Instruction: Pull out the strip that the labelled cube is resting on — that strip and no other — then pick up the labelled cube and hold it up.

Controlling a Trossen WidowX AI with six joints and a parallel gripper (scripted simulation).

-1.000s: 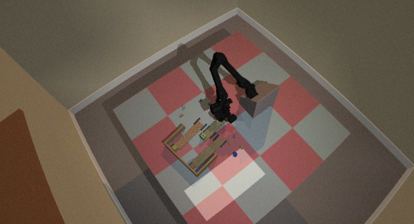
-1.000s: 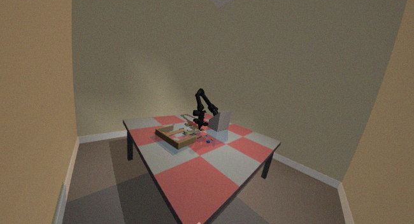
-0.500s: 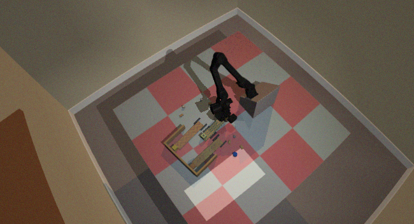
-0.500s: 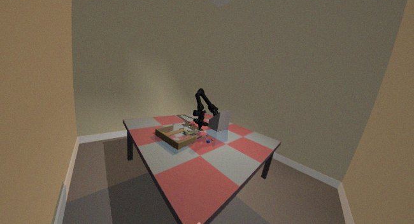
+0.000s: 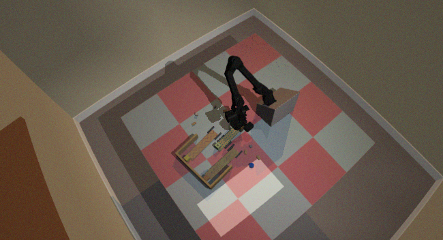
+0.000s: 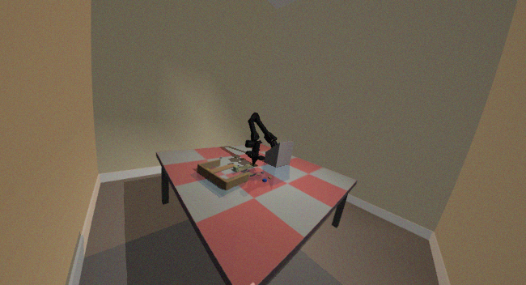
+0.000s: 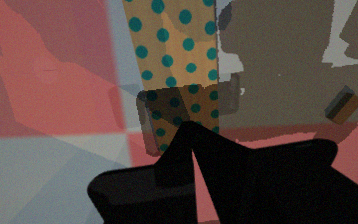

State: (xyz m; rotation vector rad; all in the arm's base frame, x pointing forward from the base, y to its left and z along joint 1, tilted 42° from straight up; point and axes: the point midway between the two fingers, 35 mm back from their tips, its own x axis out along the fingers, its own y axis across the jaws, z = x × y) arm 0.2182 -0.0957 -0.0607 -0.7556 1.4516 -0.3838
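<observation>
A table [image 6: 259,215] with a red and grey checkered top is being shown standing in a beige-walled room. A grey box [image 5: 277,110] is being seen at the far side of the top, with the black arm [image 5: 235,79] being borne on it and being arched over toward the middle of the table. A shallow wooden frame [image 5: 189,144] is being seen on the table, open toward the arm, with patterned strips being laid side by side within it. A plain tan strip [image 5: 201,145] is being shown by the frame's wall, and another strip [image 5: 221,164] is being shown at the opposite side. Between them, the dotted strip [image 7: 180,45], orange with teal spots, is being shown reaching out of the frame's open side toward the arm.

The gripper [image 7: 194,145] is being held low over the near end of the dotted strip, its fingers being pressed fully together; whether the thin strip is being pinched between them cannot be told. The labelled cube [image 5: 217,145] is being seen resting on the dotted strip, well back from the gripper. A small blue ball [image 5: 251,165] is being seen lying on the table just outside the frame.
</observation>
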